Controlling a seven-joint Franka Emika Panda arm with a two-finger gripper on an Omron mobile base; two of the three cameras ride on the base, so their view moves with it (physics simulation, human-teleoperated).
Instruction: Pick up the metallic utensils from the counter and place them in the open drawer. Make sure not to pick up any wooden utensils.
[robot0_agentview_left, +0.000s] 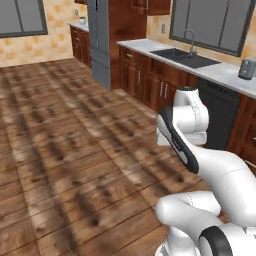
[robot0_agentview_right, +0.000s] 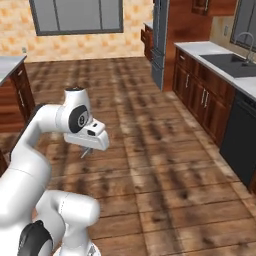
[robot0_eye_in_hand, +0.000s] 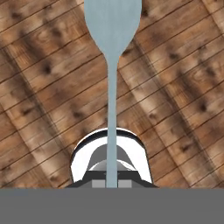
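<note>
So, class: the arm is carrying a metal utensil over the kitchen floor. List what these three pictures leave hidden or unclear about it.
- Utensil, hand view: the top edge cuts off its wide end, so spoon or fork cannot be told.
- Utensil, right base view: just a thin sliver under the gripper; too small to identify.
- Gripper, left base view: hidden behind the arm.
- Gripper, hand view: fingertips mostly lost in the bottom edge.
</note>
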